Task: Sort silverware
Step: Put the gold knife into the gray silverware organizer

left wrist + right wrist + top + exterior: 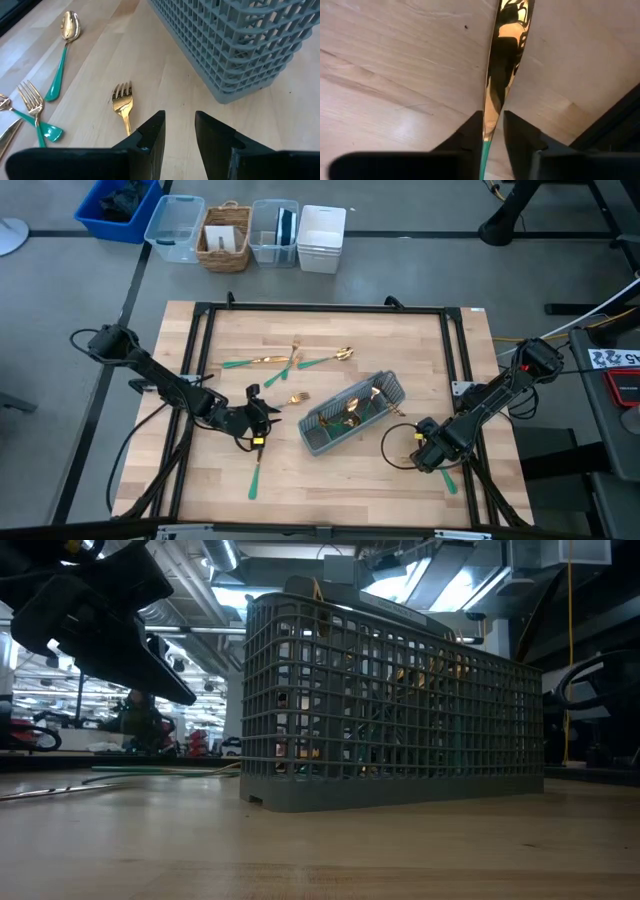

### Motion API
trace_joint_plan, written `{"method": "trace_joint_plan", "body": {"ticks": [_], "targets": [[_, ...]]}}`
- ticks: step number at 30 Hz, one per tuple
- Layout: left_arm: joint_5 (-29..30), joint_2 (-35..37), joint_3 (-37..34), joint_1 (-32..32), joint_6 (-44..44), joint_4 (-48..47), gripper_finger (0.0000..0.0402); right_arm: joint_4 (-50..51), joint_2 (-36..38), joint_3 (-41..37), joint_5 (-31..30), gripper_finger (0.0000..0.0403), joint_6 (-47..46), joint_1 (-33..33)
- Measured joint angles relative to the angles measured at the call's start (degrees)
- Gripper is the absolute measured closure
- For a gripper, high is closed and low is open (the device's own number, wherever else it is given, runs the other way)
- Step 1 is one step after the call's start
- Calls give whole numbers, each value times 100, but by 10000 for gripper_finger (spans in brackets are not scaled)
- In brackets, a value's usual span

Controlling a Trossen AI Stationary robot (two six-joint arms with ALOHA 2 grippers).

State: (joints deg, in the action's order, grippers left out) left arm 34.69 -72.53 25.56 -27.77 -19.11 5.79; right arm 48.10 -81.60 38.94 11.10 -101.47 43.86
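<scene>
The grey slotted caddy point(350, 416) stands near the table's middle and holds some gold pieces. My left gripper point(262, 418) point(179, 117) is open just to its left, pointing at it, with nothing between the fingers. A gold fork point(122, 101) lies flat beside one finger, and its handle runs under that finger. A spoon point(69, 30) and further forks point(290, 360) lie flat farther off. Another teal-handled piece point(254, 477) lies nearer the near edge. My right gripper point(418, 450) point(492, 117) is right of the caddy, part open over a gold-bladed knife point(507, 50). My right gripper has its two fingers open on either side of the knife at the base of the gold blade point(491, 112), right where the teal handle point(483, 160) begins. The fingers point down at the knife. The blade sticks out ahead over the wood, and the handle point(447, 480) trails behind toward the near right corner.
A black metal frame point(320, 308) borders the wooden top. Beyond the far edge stand a blue bin point(118, 208), clear tubs point(175, 227), a wicker basket point(225, 238) and a white tub point(321, 238). A cable point(392, 442) loops beside the right gripper.
</scene>
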Motion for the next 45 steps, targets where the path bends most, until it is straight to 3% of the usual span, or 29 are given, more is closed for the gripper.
{"method": "trace_joint_plan", "body": {"ticks": [8,28,45], "targets": [[0,1,0,1,-38,-59,302,-43,0,0,-286,261,-34,4],[-1,2,0,-1,-42,-65,302,-294,-196,10,39,285,-37,53],[-1,2,0,-1,-42,-64,302,-306,-247,-2,1166,285,-24,111]]}}
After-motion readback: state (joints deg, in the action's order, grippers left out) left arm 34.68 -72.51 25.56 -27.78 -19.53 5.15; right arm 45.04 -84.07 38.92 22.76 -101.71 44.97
